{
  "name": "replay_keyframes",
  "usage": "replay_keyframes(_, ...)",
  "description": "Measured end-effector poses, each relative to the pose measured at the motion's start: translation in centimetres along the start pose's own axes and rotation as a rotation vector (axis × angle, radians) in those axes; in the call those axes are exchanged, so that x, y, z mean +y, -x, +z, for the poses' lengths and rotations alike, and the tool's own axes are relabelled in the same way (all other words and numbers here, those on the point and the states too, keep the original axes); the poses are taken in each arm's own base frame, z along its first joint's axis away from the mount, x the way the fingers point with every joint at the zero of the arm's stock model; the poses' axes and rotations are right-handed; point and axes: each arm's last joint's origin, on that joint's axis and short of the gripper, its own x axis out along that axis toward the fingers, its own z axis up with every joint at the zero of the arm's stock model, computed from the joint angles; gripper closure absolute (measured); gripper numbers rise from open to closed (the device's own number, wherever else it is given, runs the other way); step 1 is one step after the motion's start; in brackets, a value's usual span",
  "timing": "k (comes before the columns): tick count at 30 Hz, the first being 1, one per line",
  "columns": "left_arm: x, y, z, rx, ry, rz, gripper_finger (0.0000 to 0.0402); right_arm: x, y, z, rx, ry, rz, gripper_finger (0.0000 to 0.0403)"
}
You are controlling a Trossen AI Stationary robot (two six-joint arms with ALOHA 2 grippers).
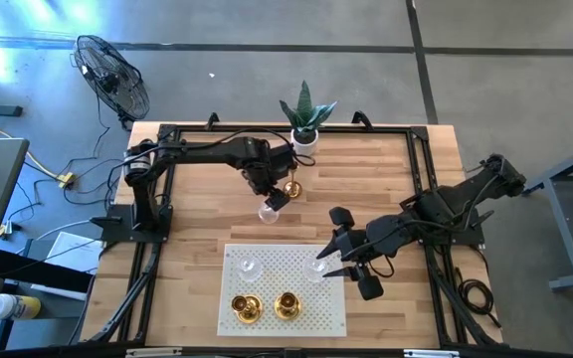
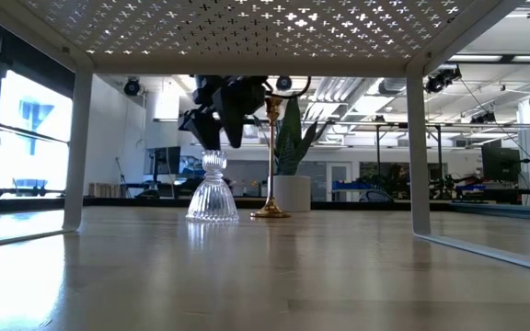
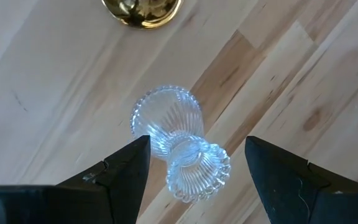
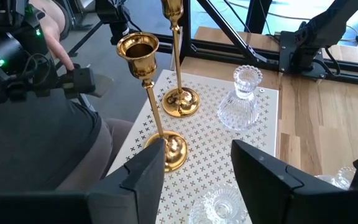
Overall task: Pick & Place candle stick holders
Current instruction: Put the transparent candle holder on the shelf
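**The glass holder could tip over**

The left claw [image 1: 274, 196] hangs over a clear glass holder [image 1: 270, 211] that stands on the bare tabletop [image 1: 197, 214]. Its two fingers [image 3: 120, 171] are wide open, one on each side of the holder's thin neck. They are not touching it and hold nothing.

A gold holder [image 1: 291, 188] stands just beside the glass one, near the white pot with the green plant [image 1: 306, 134]. If the claw comes down crooked, one finger could bump the glass first and knock it over. Glass is smooth, so it could also slip out if the claw squeezes too softly. A swing toward the gold holder could knock that one down too, since it is tall and thin.

The right claw [image 1: 343, 262] waits at the edge of the white mat [image 1: 296, 273]. Its fingers are open too, and empty. Two gold holders [image 1: 247, 308] and two glass holders [image 1: 248, 266] already stand on the mat, one glass holder close to the right claw. If the right arm moves carelessly, it could push that one off its spot. The mat is getting full, so a new holder could bump the others when set down.
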Motion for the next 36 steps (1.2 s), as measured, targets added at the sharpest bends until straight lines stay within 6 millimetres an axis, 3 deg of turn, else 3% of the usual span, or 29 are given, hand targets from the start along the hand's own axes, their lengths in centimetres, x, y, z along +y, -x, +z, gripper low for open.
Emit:
replay_keyframes(21, 0.2, -0.3, 0.0, -0.001, -0.025, 0.056, 0.0144, 0.0, 0.0, 0.0, 0.0, 0.0, 0.0, 0.0226)
replay_keyframes(30, -0.1, -1.6, -0.4, 0.076, -0.027, 0.064, 0.0144, 0.0, 0.0, 0.0, 0.002, 0.0, 0.0, 0.0226)
replay_keyframes(36, -0.2, -1.5, -0.4, 0.067, -0.03, 0.06, 0.0144, 0.0, 0.0, 0.0, 0.004, 0.0, -0.001, 0.0226)
